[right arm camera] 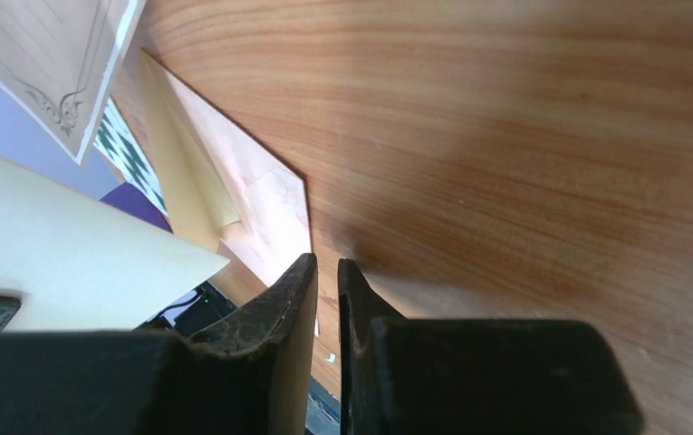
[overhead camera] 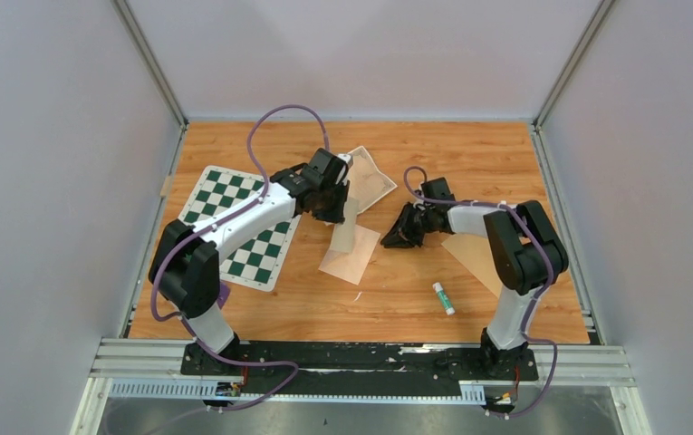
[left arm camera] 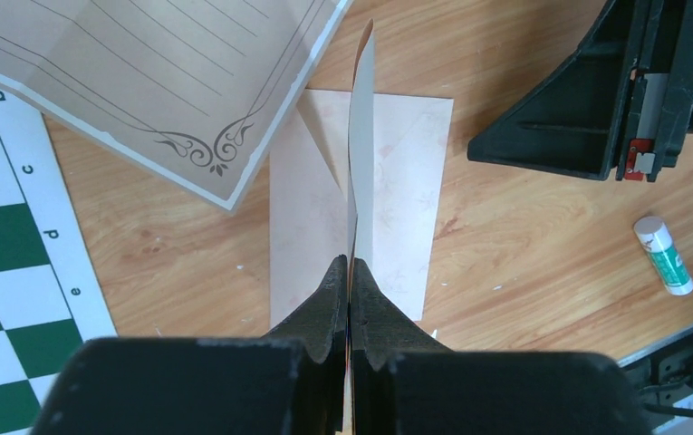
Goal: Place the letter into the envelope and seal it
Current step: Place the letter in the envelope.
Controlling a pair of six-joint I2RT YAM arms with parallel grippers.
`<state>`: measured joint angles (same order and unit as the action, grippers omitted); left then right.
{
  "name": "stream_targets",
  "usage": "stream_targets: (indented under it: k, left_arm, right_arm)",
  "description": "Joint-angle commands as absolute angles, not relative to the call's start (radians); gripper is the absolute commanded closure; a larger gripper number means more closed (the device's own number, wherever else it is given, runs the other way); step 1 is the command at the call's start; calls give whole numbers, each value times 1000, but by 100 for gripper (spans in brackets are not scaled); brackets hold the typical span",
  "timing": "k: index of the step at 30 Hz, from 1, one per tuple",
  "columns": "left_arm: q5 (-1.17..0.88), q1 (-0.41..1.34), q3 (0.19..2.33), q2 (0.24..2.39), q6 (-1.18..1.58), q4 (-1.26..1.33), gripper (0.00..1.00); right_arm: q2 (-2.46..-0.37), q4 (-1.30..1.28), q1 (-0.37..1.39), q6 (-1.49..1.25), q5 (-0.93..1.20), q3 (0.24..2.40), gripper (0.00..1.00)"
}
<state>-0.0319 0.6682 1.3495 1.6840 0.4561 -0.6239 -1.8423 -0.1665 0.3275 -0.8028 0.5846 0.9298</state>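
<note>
Letter (left arm camera: 143, 82): looked thin, limp, creased; free corner judged best for pinching.
Left gripper (left arm camera: 350, 272): pinched letter upright.
Right gripper (right arm camera: 326, 272): barely parted, empty.

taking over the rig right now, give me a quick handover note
Left gripper: shut on the letter, holding it up on edge.
Right gripper: low over the table beside the envelope, jaws a narrow gap apart, empty.
Letter: held above the envelope, in the left gripper.
Glue stick: lying on the table, right of the envelope.
Done: letter lifted. Left: letter in, then seal.
</note>
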Motion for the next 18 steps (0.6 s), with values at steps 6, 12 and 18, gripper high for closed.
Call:
stream_targets:
  k: [6, 12, 18]
  left_arm:
    - [-8, 675, 1369, 1654, 412, -626, 100]
    - [-3, 676, 1375, 1639, 341, -624, 100]
    - [93, 675, 1360, 1616, 190, -612, 100]
  right_arm:
    - [-1883, 36, 397, -834, 745, 1016, 85]
    - [-1963, -64, 420, -876, 639, 1043, 88]
    - [-2008, -152, 420, -885, 564, 1069, 93]
